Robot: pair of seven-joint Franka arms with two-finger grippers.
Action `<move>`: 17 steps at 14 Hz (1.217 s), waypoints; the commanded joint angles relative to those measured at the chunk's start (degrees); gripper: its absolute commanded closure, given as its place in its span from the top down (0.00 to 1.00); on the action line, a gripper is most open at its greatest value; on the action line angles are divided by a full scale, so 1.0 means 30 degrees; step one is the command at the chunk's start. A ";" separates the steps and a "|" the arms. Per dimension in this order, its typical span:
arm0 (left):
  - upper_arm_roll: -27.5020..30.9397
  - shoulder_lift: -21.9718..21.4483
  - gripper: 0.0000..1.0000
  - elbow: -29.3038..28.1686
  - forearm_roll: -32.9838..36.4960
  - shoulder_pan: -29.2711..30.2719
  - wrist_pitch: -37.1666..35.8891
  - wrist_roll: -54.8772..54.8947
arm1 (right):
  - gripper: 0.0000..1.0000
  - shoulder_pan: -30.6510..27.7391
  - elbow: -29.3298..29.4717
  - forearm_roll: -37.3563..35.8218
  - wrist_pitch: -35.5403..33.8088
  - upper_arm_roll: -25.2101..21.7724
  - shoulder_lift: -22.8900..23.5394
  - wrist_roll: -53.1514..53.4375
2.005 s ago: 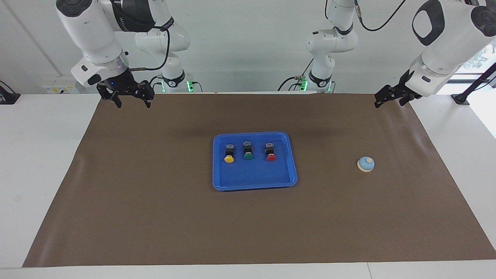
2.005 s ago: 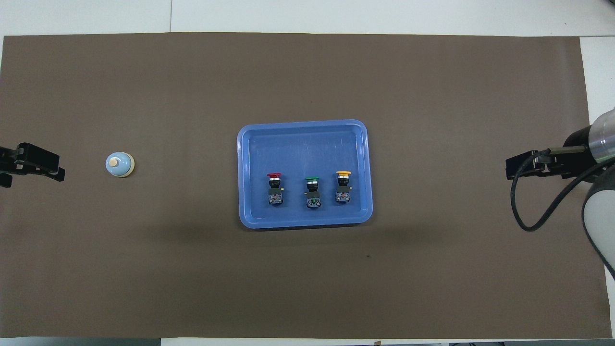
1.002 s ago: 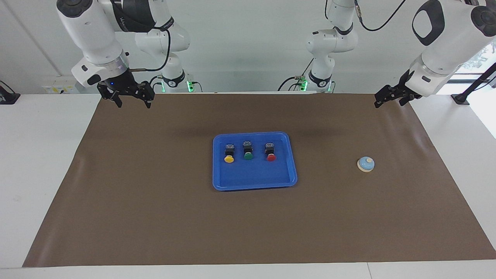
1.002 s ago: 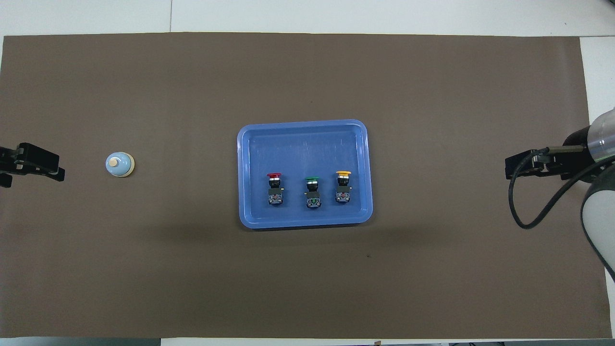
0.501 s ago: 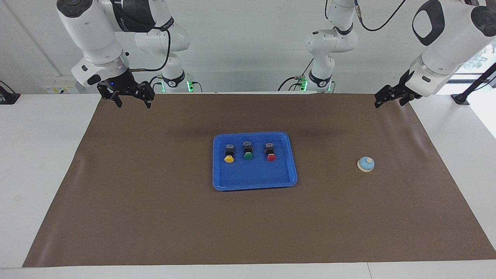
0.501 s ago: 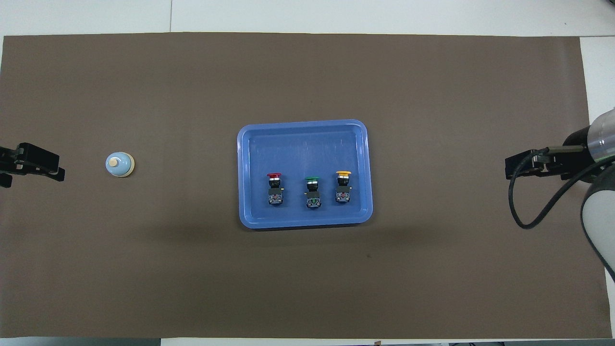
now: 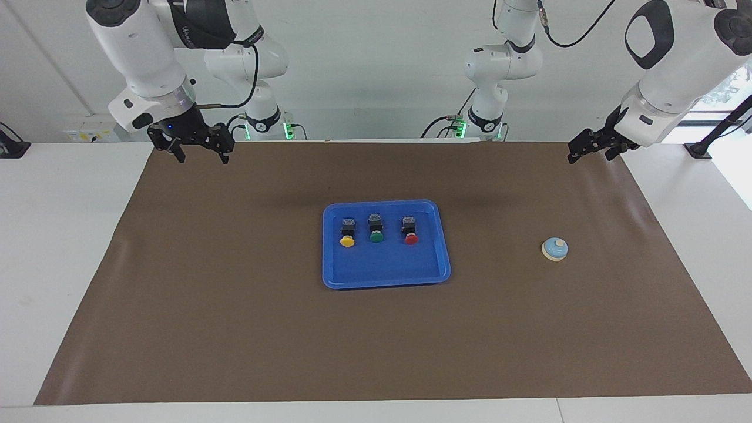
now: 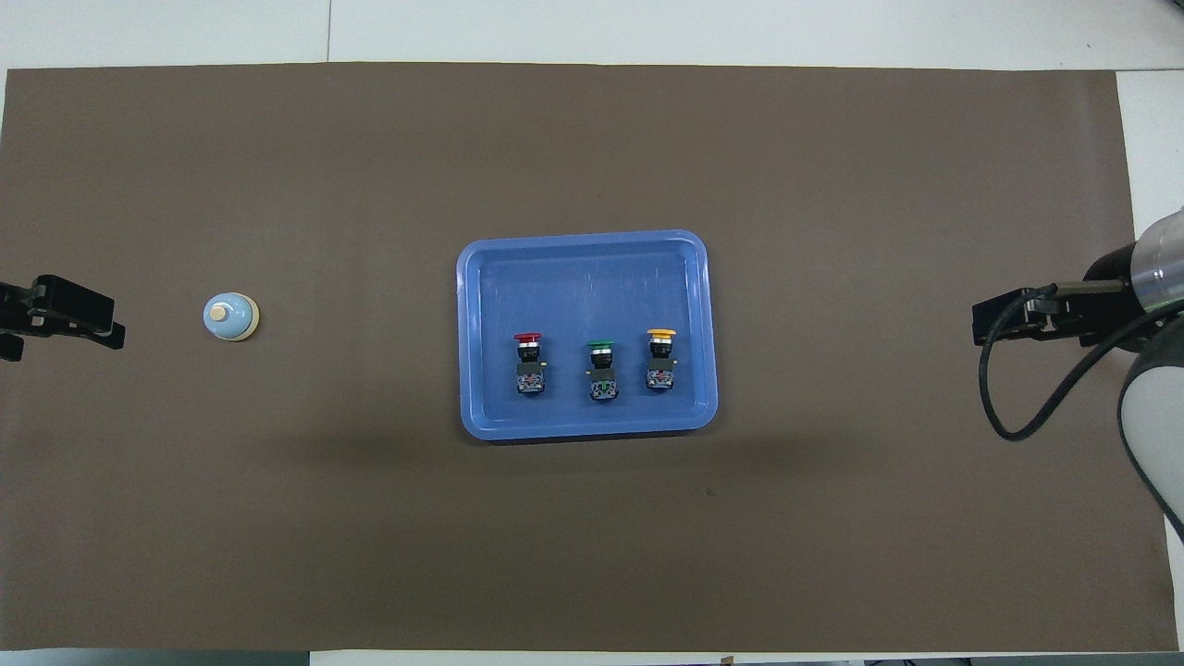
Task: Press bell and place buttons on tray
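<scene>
The blue tray (image 7: 385, 265) (image 8: 583, 277) lies mid-mat. In its half nearer the robots three buttons lie in a row: yellow (image 7: 347, 232) (image 8: 660, 359), green (image 7: 376, 229) (image 8: 601, 369), red (image 7: 410, 231) (image 8: 528, 363). The light-blue bell (image 7: 554, 249) (image 8: 230, 316) stands alone on the mat toward the left arm's end. My left gripper (image 7: 590, 153) (image 8: 55, 324) hangs open and empty above the mat's edge at that end. Open and empty too, my right gripper (image 7: 201, 156) (image 8: 1008, 319) hovers over the mat's edge at the right arm's end.
A brown mat (image 7: 235, 329) covers most of the white table (image 7: 53, 247). The right arm's black cable (image 8: 1004, 407) loops beside its gripper. Nothing else lies on the mat.
The right gripper has stayed in place since the oldest frames. Tray, buttons and bell have not moved, and both grippers stay open.
</scene>
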 commanded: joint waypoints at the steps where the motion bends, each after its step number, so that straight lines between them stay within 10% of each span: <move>1: 0.0283 -0.0310 1.00 -0.0162 -0.0101 -0.0270 -0.0057 -0.0127 | 1.00 -0.0327 -0.0407 -0.0132 0.0007 0.0266 -0.0369 0.0123; 13: 0.0225 -0.0514 1.00 -0.0541 -0.0101 -0.0298 -0.0001 -0.0477 | 1.00 -0.0327 -0.0378 -0.0132 0.0007 0.0266 -0.0369 0.0094; 14: 0.0225 -0.0689 0.85 -0.1094 -0.0101 -0.0270 0.1162 -0.0363 | 1.00 -0.0327 -0.0378 -0.0132 0.0007 0.0266 -0.0369 0.0094; 16: 0.0283 -0.1244 0.05 -0.2557 -0.0101 -0.0124 0.3275 -0.0596 | 1.00 -0.0327 -0.0378 -0.0132 0.0007 0.0266 -0.0369 0.0095; 17: 0.0312 -0.1537 0.00 -0.3174 -0.0101 0.0196 0.3544 -0.0538 | 1.00 -0.0327 -0.0378 -0.0132 0.0007 0.0266 -0.0369 0.0094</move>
